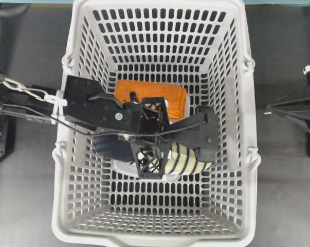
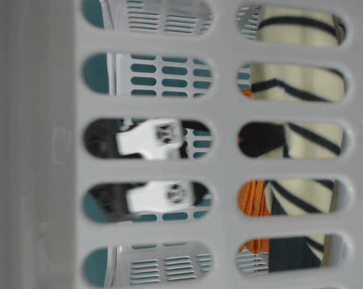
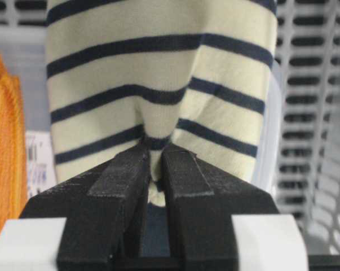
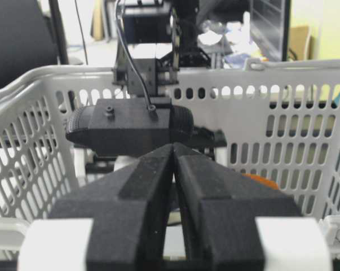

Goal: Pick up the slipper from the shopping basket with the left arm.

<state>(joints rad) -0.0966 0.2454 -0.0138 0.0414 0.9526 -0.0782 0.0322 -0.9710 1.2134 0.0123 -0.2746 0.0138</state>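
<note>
A: Start at the near end. What does the left wrist camera see?

B: The black left gripper (image 3: pixel 157 169), fingers pressed nearly together, pinching a fold of the soft cream slipper with navy stripes (image 3: pixel 158 84). The fabric puckers where the pads bite.

A: And where does that slipper lie?

B: Inside the large light-grey slotted plastic shopping basket (image 1: pixel 75 170), near the middle of its floor, a little toward five o'clock in the overhead view (image 1: pixel 188 159). Its navy heel points toward nine o'clock, partly under the black left arm (image 1: pixel 88 105), which comes in over the basket's nine o'clock rim.

A: Anything beside it?

B: A folded orange cloth (image 1: pixel 170 95) at twelve o'clock of the slipper, close to it; whether they touch I cannot tell.

A: The surface?

B: A dark grey matt tabletop (image 1: pixel 26 195) runs round the basket on both sides.

A: The other arm?

B: The black right gripper (image 4: pixel 173 186) sits at three o'clock outside the basket, fingers closed together on nothing.

A: And the room beyond?

B: Past the basket's far wall, a dark monitor (image 4: pixel 269 28), a pale yellow wall (image 4: pixel 327 28) and blurred desk clutter.
</note>
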